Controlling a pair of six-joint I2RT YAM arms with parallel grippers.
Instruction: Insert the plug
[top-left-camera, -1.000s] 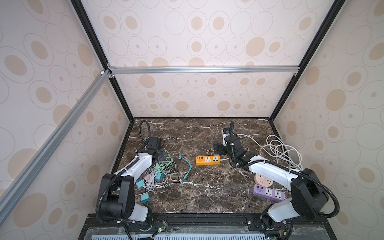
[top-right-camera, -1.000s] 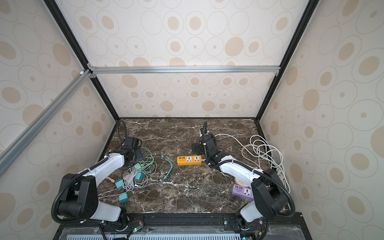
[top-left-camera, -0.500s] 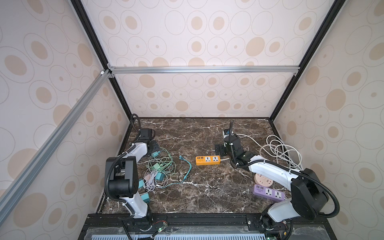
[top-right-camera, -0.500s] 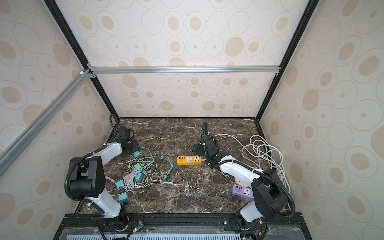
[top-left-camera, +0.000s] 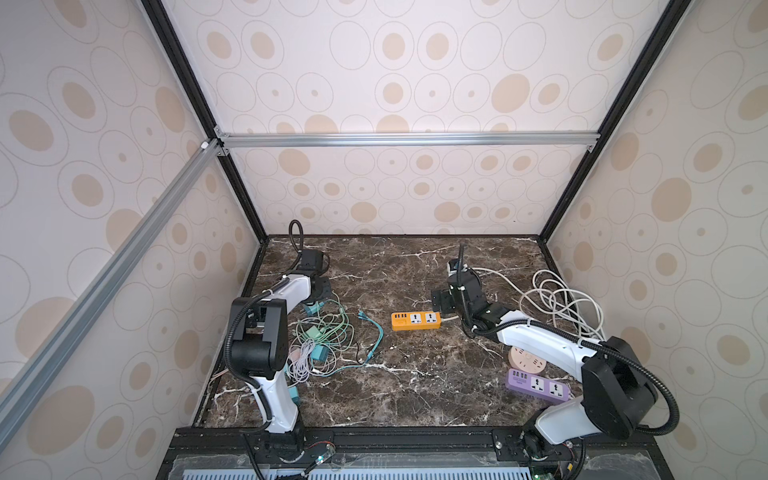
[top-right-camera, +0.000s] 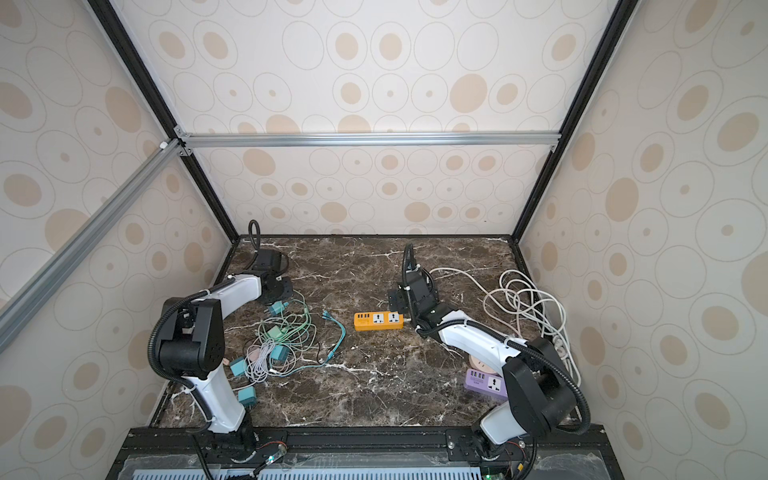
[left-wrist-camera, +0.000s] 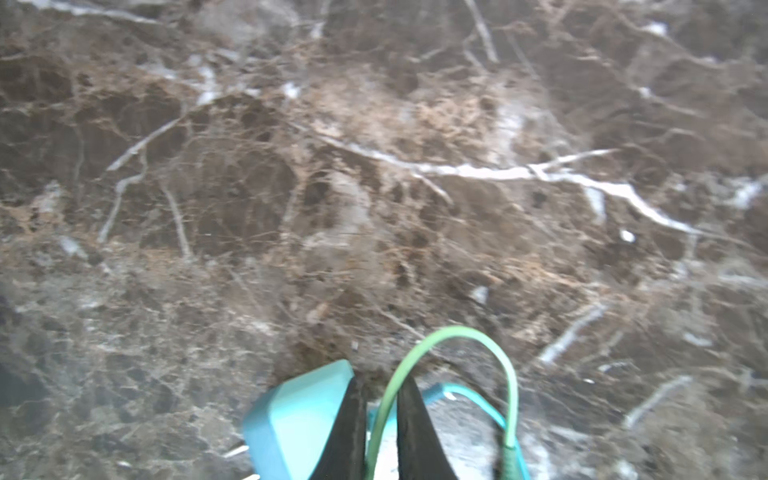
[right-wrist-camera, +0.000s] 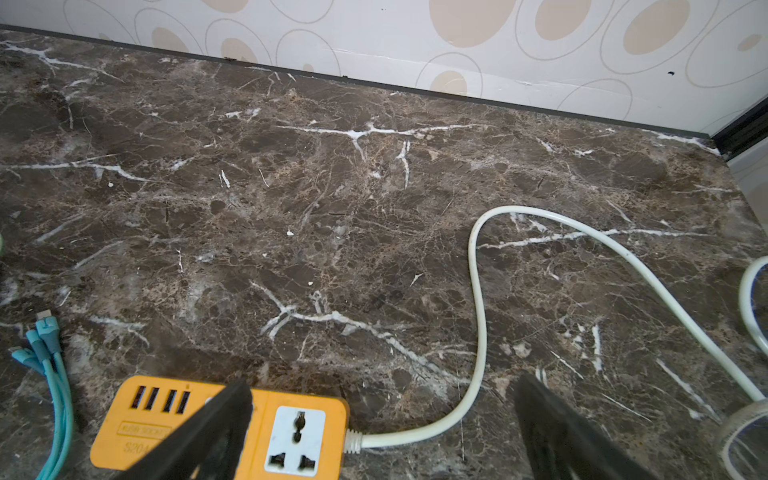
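On the dark brown marble tabletop (top-left-camera: 415, 386), glossy and veined in white, a boxy orange power strip (top-left-camera: 415, 321) of smooth plastic lies near the middle. Its round white cord (right-wrist-camera: 478, 291) curves off toward loose coils by the right wall. A flat purple power strip (top-left-camera: 536, 386) sits at the front right, partly under the right arm. Toward the left lies a tangle of thin cables (top-left-camera: 324, 345) in green, teal and pale grey. Walls (top-left-camera: 395, 83) papered in cream with beige ovals enclose the table on three sides, and an aluminium rail (top-left-camera: 407, 139) crosses the back one.

The teal plug (left-wrist-camera: 295, 415), a smooth rounded block, rests on the marble at the far edge of the tangle, well apart from the orange power strip. The left gripper (left-wrist-camera: 381, 384) has its tapered black fingers (left-wrist-camera: 415, 436) nearly together, with a green cable (left-wrist-camera: 449, 332) caught between them. The plug sits against the outer side of one finger. The right gripper (right-wrist-camera: 382, 384) stands wide apart and holds nothing. One of its fingers is over the orange power strip between the USB ports and the socket, the other over bare marble beyond the cord.
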